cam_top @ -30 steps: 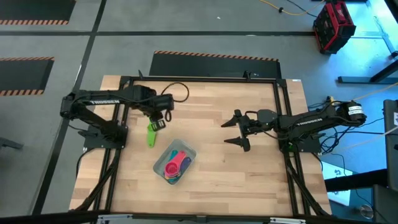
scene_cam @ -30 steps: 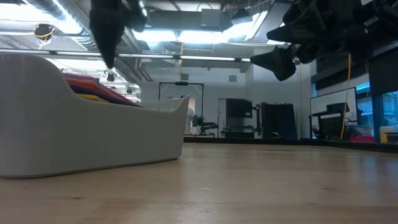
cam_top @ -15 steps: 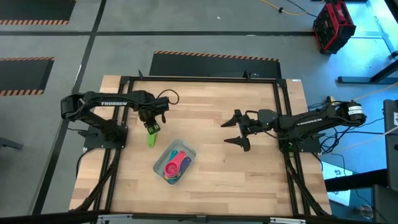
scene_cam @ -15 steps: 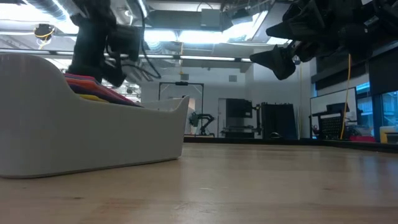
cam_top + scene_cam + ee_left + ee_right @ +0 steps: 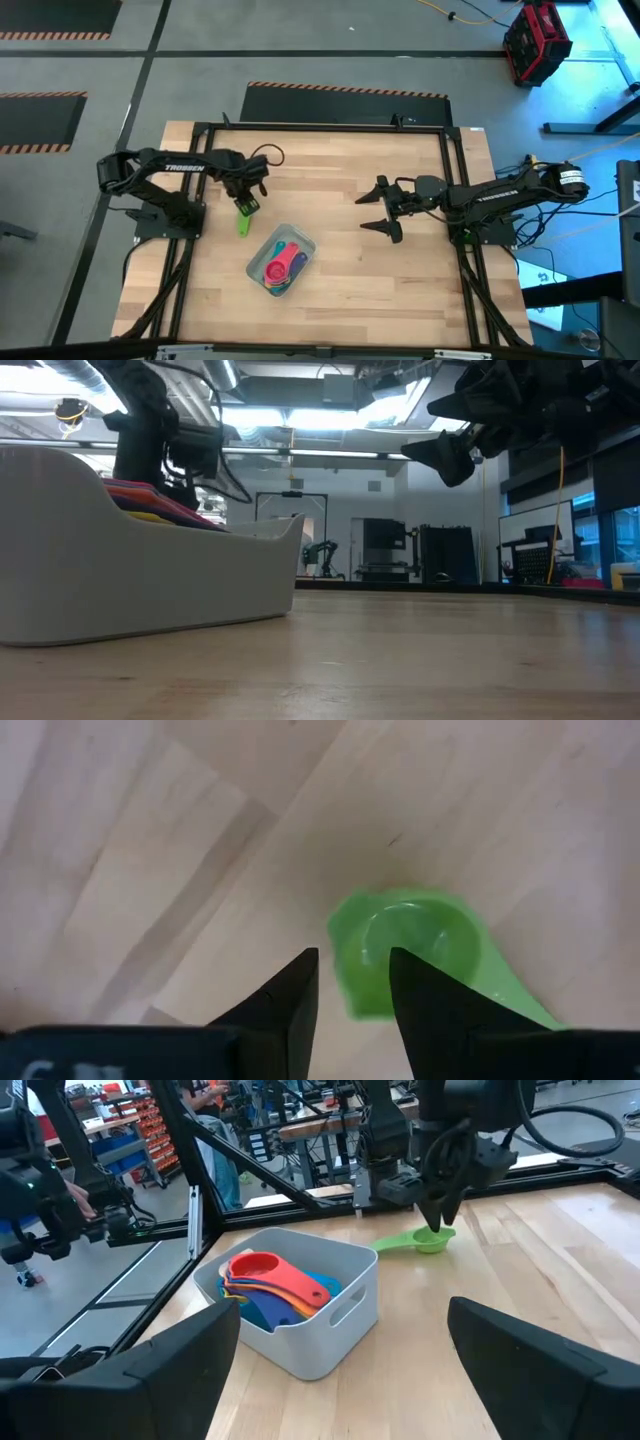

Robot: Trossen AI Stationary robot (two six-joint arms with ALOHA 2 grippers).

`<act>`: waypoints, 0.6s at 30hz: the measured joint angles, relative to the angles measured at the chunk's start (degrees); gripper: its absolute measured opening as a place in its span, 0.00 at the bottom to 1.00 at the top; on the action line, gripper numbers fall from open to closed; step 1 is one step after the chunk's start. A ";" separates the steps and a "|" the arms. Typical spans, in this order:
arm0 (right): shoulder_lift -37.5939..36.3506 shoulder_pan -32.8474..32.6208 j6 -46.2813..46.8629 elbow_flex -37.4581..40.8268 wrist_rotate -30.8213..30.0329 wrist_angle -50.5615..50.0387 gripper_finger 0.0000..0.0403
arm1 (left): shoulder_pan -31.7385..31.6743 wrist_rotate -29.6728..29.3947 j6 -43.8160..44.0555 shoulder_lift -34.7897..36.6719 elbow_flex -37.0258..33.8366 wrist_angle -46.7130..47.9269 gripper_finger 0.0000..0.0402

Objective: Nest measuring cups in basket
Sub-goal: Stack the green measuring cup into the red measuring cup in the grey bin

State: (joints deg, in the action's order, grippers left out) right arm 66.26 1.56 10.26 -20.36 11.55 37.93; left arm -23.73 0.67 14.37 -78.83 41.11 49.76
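The high view looks straight down on the whole light wooden table [image 5: 340, 200]. The low view sits at table level, very near the pale grey plastic basket [image 5: 140, 575]. The right wrist view faces across the table and shares this basket [image 5: 300, 1305]; the left wrist view looks down closely on the small green plastic measuring cup [image 5: 415, 945], at 10 o'clock from the basket.

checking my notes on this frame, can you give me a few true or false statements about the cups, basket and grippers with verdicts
1. The small green plastic measuring cup lies on the wooden table, outside the basket. True.
2. The pale grey plastic basket is empty. False: it holds several cups, with a red scoop-like cup on top.
3. The left gripper is down at the green cup's bowl. True.
4. The right gripper is shut on a cup. False: it is open and holds nothing, apart from the basket.
5. The green cup stands nested in the red cup. False: it is alone on the table beside the basket.
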 joint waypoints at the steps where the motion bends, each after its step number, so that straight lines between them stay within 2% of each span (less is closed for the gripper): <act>1: 0.00 0.02 0.00 0.00 0.00 0.00 0.90 | 0.00 0.04 0.00 0.02 -0.38 -0.30 0.29; 12: 0.00 0.02 -0.13 0.00 0.00 -0.02 0.90 | 0.00 -0.65 1.90 0.00 -3.15 -2.39 0.29; 18: 0.00 0.02 -0.22 0.00 0.00 -0.04 0.90 | 0.00 -1.62 2.03 0.00 -3.15 -2.75 0.19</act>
State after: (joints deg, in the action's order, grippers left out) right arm 66.26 1.58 10.04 -20.36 11.55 37.89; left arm -23.73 -0.95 16.40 -78.83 37.95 47.01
